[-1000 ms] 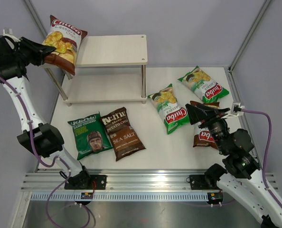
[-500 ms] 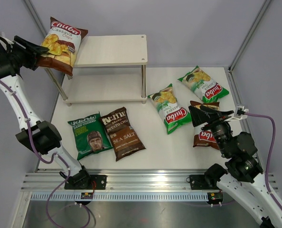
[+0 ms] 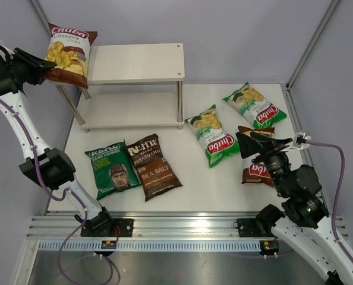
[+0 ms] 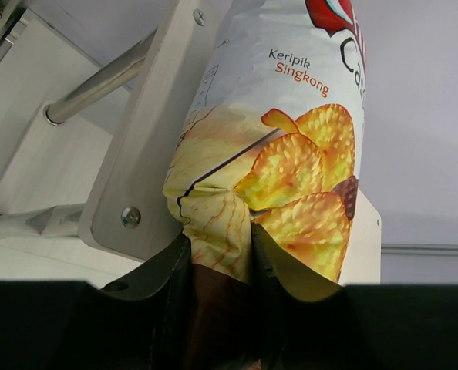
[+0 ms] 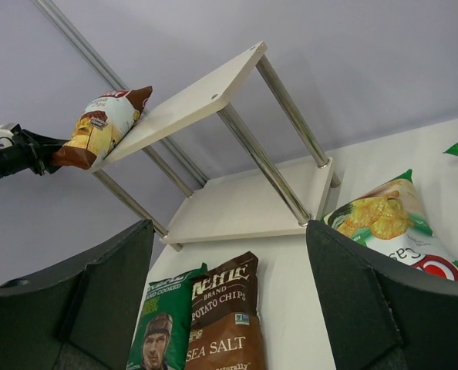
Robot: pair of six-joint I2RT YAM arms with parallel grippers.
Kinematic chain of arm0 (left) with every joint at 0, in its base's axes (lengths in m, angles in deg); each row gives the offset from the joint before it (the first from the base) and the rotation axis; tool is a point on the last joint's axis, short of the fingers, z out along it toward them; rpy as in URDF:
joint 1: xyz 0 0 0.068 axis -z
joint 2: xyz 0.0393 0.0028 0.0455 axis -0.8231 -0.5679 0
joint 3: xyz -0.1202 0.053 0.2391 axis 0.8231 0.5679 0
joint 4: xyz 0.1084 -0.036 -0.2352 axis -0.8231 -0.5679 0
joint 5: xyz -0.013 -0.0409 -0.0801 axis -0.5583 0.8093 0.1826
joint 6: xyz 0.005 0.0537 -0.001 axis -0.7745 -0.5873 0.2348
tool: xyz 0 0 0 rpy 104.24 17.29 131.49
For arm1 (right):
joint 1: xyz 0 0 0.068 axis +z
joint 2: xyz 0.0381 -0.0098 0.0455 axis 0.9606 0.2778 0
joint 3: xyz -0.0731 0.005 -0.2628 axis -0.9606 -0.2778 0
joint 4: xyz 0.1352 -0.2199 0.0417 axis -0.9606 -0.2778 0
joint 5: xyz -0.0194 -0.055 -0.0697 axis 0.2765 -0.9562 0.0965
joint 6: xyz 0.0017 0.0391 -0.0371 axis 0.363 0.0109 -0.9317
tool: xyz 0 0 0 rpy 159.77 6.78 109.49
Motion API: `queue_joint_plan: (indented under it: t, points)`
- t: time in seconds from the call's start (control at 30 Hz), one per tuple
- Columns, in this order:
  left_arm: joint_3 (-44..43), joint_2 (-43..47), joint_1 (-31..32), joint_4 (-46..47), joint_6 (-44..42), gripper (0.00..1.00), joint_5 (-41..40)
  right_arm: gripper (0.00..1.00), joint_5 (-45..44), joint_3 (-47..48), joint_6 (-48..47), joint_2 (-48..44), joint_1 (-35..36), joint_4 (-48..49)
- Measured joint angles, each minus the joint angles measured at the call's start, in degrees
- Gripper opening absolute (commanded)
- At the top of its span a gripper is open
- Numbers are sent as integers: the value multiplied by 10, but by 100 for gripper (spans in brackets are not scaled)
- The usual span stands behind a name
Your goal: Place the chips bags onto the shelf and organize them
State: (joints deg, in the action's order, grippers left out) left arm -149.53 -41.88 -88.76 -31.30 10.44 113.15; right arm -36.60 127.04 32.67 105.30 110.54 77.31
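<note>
At the shelf's (image 3: 141, 62) left edge, the brown Chuba bag (image 3: 68, 50) now stands farther left and more upright than a second ago. Our left gripper (image 4: 217, 247) pinches its bottom, so we judge it not yet placed. Our right gripper (image 5: 229, 231) hangs spread, holding nothing. The lower shelf board is bare; the other five bags (image 3: 154, 166) lie on the table (image 3: 188, 184).

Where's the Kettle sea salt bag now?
Top view: the Kettle bag lies left of centre on the table, beside the dark green bag, near the shelf.
</note>
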Motion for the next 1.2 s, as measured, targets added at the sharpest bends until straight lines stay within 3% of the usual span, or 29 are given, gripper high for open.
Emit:
queue_joint_plan:
  t: [0.2, 0.37, 0.43, 0.6, 0.77, 0.9, 1.2]
  points:
    - [-2, -20, -2, 11, -5, 50, 3, 87, 0, 0, 0, 0, 0, 0]
    - [-4, -26, -3, 10, -21, 73, 2, 88, 0, 0, 0, 10, 0, 0]
    - [-13, -29, -3, 3, -30, 77, -3, 88, 0, 0, 0, 15, 0, 0]
    - [-47, -31, -3, -33, -56, 99, -42, 88, 1, 0, -1, 24, 0, 0]
    - [-62, -25, -10, -52, -65, 99, -70, 90, 9, 0, -7, 50, 0, -1]
    - [-62, -10, -18, -53, -65, 99, -77, 99, 31, 16, -16, 93, 0, -19]
    - [-78, 110, -15, -76, -92, 99, -102, 99, 33, 135, -34, 257, 0, -129]
